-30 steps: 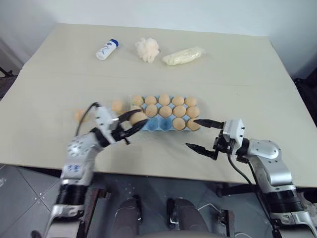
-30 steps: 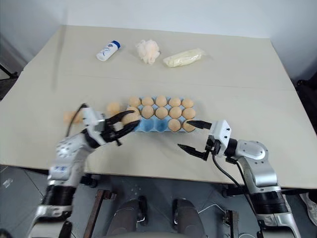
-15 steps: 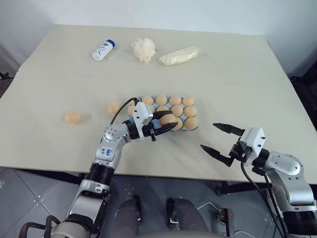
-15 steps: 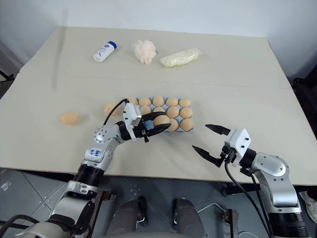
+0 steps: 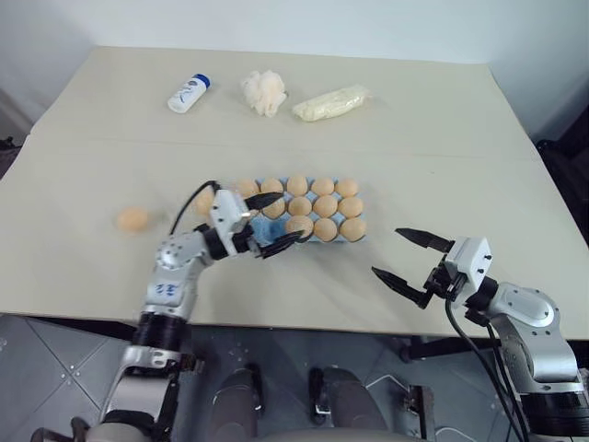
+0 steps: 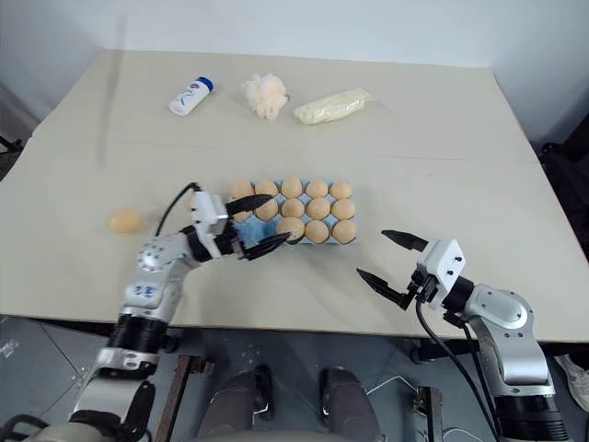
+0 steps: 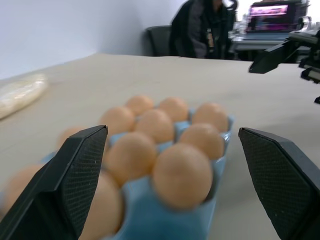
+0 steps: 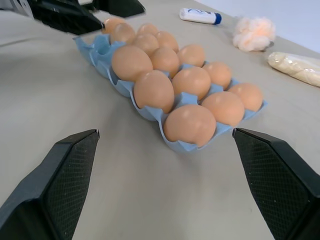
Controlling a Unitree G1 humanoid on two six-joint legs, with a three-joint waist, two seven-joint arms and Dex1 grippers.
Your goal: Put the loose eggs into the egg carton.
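The light blue egg carton [image 5: 268,226] lies mid-table, most of its cups filled with tan eggs [image 8: 153,90]. My left gripper [image 5: 289,216] hangs open over the carton's left front end, nothing between its fingers [image 7: 75,175]. One loose egg [image 5: 132,218] rests on the table far to the left. Another loose egg [image 5: 203,201] lies just beyond the left wrist, partly hidden by it. My right gripper [image 5: 387,252] stands open and empty to the right of the carton, near the table's front edge.
Along the far side lie a white bottle with a blue cap [image 5: 188,93], a pale puff [image 5: 264,92] and a cream wrapped bag [image 5: 331,102]. A person [image 7: 207,27] sits at a desk beyond the table. The table's front edge runs on the near side of both grippers.
My left gripper carried an egg over the carton's front row, opened, left it in a cup and drew back to the left. The right gripper backed slightly away from the carton.
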